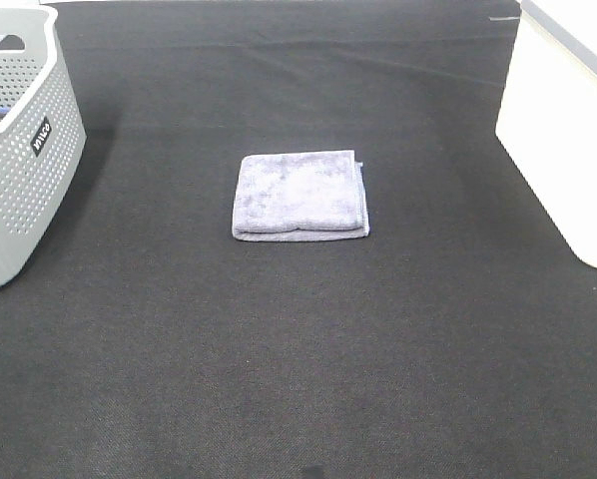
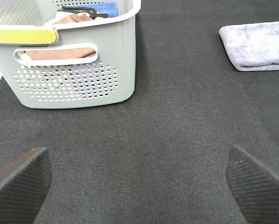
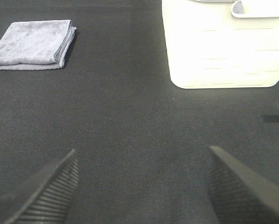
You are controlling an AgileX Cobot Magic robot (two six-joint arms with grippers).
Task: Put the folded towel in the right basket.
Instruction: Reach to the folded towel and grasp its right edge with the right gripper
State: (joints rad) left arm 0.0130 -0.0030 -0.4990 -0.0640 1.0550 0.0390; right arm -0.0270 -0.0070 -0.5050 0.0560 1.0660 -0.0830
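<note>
A folded lavender-grey towel (image 1: pixel 300 196) lies flat on the black mat in the middle of the exterior high view. It also shows in the left wrist view (image 2: pixel 256 45) and in the right wrist view (image 3: pixel 33 44). The right basket (image 1: pixel 568 125), white and solid-walled, stands at the right edge; the right wrist view shows it (image 3: pixel 223 46) too. My left gripper (image 2: pixel 137 179) is open and empty, well away from the towel. My right gripper (image 3: pixel 142 189) is open and empty, also away from the towel. Neither arm shows in the exterior high view.
A grey perforated basket (image 1: pixel 19 150) stands at the left edge. In the left wrist view this basket (image 2: pixel 74 70) holds brown and blue cloths and a black item. The black mat (image 1: pixel 298 349) covers the table.
</note>
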